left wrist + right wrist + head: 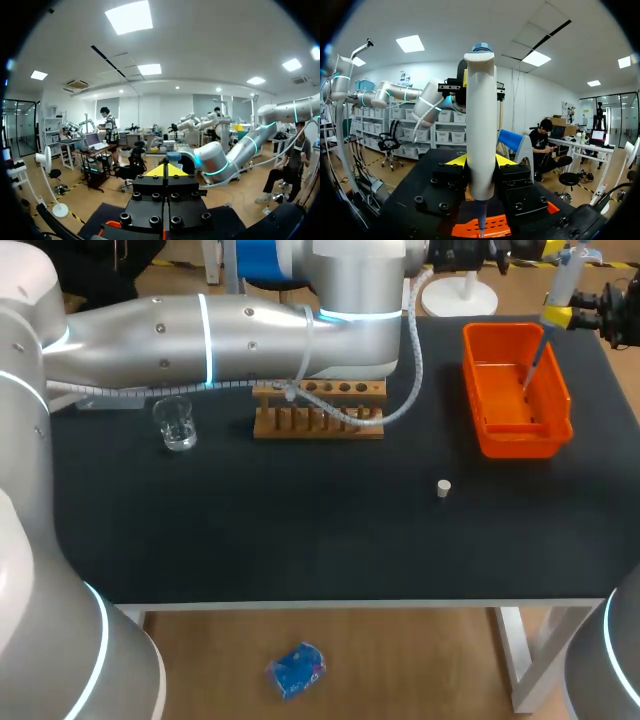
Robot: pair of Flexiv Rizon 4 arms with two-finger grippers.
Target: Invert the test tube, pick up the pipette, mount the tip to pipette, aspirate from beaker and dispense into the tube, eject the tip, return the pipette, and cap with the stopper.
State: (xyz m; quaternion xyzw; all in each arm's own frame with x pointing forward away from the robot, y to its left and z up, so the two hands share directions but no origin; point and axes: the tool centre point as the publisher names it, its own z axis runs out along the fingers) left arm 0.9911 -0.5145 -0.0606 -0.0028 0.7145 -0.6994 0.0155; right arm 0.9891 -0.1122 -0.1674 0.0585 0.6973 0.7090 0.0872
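While the left fingers (175, 171) sit together, the right fingers (455, 160) clamp the pipette (481, 125) above the orange bin (472, 380), upper right.

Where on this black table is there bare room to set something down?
The front strip of the black table, from the wooden tube rack to the near edge, is bare except for a small white stopper. The back is crowded: clear glass beaker, rack, orange plastic bin.

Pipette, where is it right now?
In the head view the pipette is at the table's far right corner, held in the right gripper, with its lower end over the orange bin.
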